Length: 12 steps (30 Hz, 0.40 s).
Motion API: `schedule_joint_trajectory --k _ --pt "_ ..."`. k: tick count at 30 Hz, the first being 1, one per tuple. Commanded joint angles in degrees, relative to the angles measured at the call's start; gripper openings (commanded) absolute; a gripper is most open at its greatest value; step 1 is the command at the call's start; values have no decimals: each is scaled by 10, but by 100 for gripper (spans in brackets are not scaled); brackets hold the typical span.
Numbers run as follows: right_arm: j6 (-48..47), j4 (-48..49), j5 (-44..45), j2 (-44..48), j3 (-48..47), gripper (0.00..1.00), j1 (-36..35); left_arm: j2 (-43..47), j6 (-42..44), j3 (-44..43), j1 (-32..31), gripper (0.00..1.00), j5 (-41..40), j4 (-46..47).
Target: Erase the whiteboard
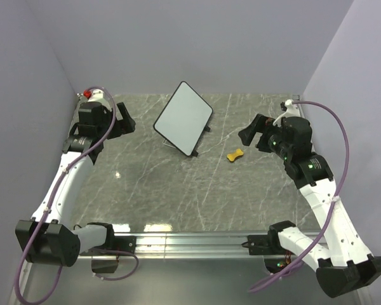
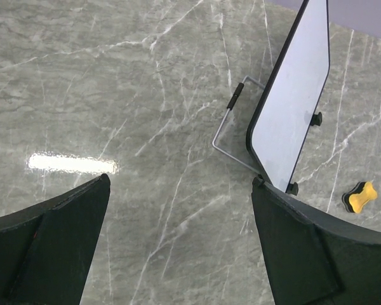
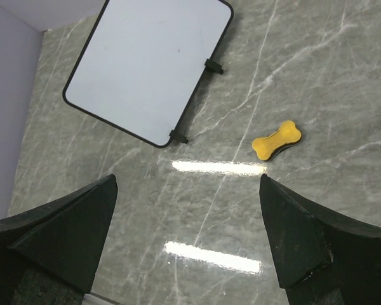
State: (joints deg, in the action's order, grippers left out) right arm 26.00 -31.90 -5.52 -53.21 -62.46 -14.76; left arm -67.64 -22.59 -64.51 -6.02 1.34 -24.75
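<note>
Veins of white run across the grey stone-look tabletop (image 1: 178, 190). Toward its back, a little left of centre, stands the whiteboard (image 1: 183, 119). It leans back on a thin wire stand (image 2: 232, 136) and is turned so that one rounded corner points at the rear wall. Two small black feet sit along its lower right edge. Its face looks plain white in every view, framed by a thin black rim.

To the right of the board and apart from it, a small yellow bone-shaped eraser (image 1: 235, 154) lies flat on the tabletop. It is between the board and the right gripper (image 1: 254, 133) and touches neither.

The right gripper hangs above the tabletop toward the right side, angled at the eraser and the board. Its jaws are spread wide and it holds nothing. The left gripper (image 1: 126, 122) sits over by the left wall, about level with the board and facing the board's left side. Its jaws are also spread wide and empty, and it is clear of the rim. From its wrist view the board shows nearly edge-on, with the wire stand behind it and the eraser beyond. A purple cable (image 1: 343, 136) loops along each arm.
</note>
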Motion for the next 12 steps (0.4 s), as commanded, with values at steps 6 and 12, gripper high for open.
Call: schedule_joint_trajectory --k 6,12 --pt "-12 40 -5 -3 -23 100 1 14 5 -10 1 99 -11 5" --pt "-22 38 21 -4 -32 100 1 15 4 -12 0 99 -33 13"
